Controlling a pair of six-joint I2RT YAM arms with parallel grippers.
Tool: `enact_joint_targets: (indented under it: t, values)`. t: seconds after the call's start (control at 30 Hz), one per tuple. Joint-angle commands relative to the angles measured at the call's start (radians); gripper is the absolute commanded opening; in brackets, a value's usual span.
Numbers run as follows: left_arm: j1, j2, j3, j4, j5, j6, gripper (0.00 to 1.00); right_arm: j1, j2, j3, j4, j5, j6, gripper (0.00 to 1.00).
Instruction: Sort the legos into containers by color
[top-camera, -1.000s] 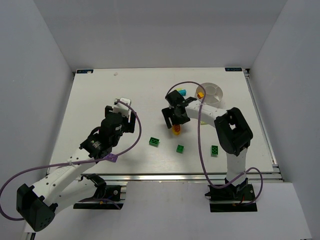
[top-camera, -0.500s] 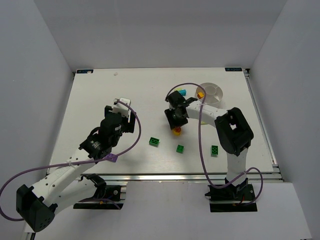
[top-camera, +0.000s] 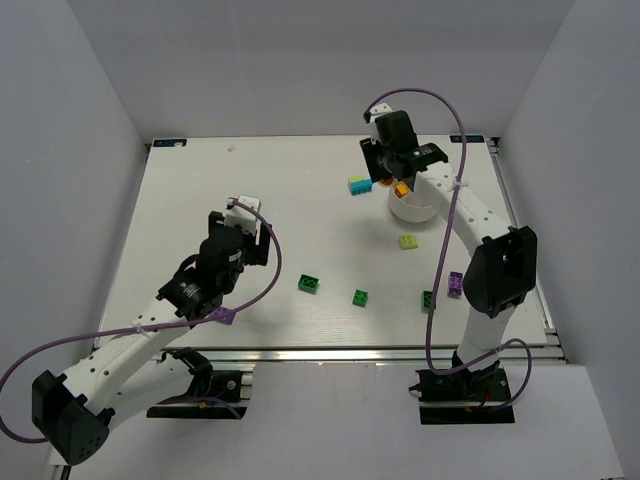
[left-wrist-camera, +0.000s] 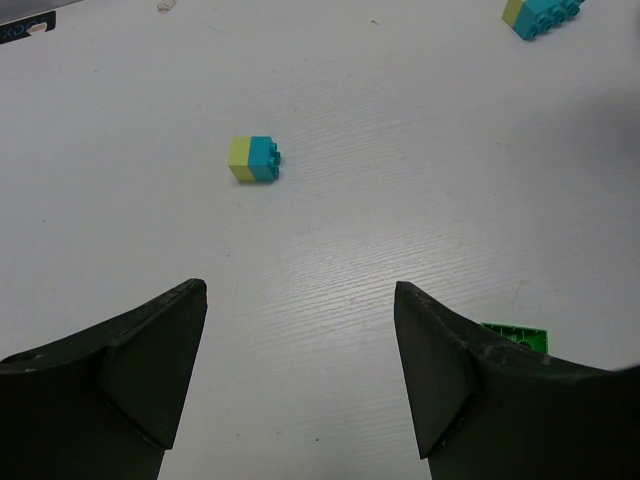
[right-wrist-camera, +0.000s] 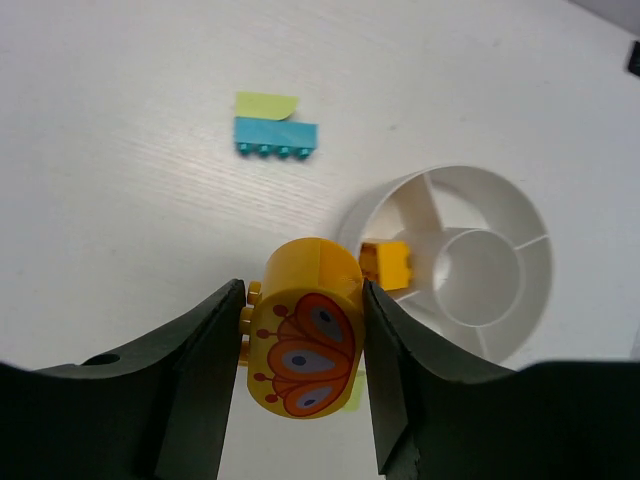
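One white surface (top-camera: 250, 190) carries everything. Over its left half the left fingers (left-wrist-camera: 298, 295) hang spread and empty, parked clear, I judge, so the other arm can work. The right fingers (right-wrist-camera: 300, 290) clamp an orange round brick (right-wrist-camera: 305, 335), raised beside the rim of the white divided bowl (right-wrist-camera: 445, 175). They are probably aiming for the compartment that already holds an orange brick (right-wrist-camera: 387, 264). A cyan-and-yellow brick (right-wrist-camera: 275, 133) lies near the bowl, and green bricks (top-camera: 309, 284) wait towards the front edge. A second ago the right fingers stood wide around that round brick, low at mid-surface. Now they are closed, lifted and swung over to the bowl. The left fingers have not moved.
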Motion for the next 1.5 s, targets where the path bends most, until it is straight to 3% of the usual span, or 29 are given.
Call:
enact_joint_targets:
  t: [0.0,0.33,0.8,0.9,1.23,1.47]
  values:
    - [0.0,-0.019,0.013,0.013,0.006,0.008,0.85,0.016,0.038,0.065,-0.009,0.192,-0.085,0.04]
    - [0.0,-0.026,0.013,0.016,0.009,0.008,0.85,0.01,0.118,0.085,0.143,0.496,-0.166,0.03]
    - [0.0,-0.031,0.013,0.016,0.016,0.01,0.85,0.007,0.213,0.116,0.212,0.549,-0.197,0.05]
    - [0.0,-0.032,0.013,0.016,0.018,0.01,0.85,0.007,0.219,0.119,0.217,0.514,-0.179,0.05]
    - [0.0,-0.028,0.012,0.016,0.018,0.01,0.85,-0.062,0.116,-0.015,0.365,0.134,-0.146,0.0]
    - [0.0,-0.028,0.012,0.019,0.019,0.012,0.85,-0.14,0.081,-0.081,0.421,-0.013,-0.154,0.0]
